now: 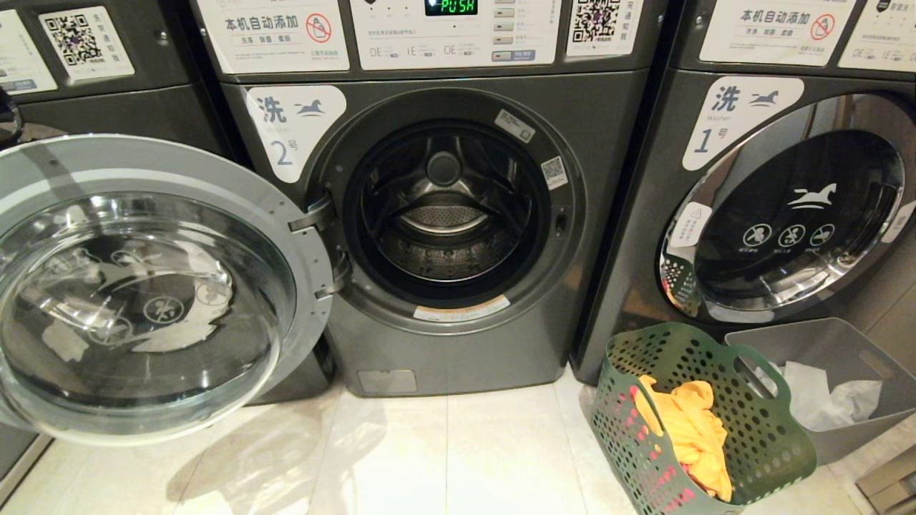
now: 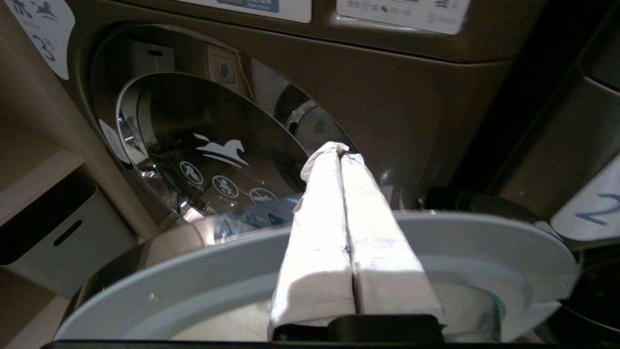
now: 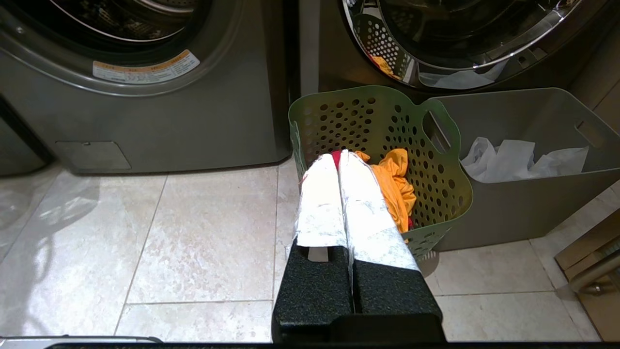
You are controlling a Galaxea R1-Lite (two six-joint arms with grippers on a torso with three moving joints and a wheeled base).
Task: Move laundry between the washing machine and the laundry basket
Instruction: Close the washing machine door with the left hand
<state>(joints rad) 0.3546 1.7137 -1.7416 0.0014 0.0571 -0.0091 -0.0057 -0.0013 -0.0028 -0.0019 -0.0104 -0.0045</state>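
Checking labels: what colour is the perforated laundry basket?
Green; the laundry basket shows best in the right wrist view.

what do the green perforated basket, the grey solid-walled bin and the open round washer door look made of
The green perforated basket looks like moulded matte plastic, with evenly punched round holes and loop handles. The grey solid-walled bin also seems plastic, smooth and dull, with a cut-out handle slot. The open round washer door appears to be a clear glass or glass-like bowl, glossy with reflections, set in a pale grey ring, likely plastic or painted metal.
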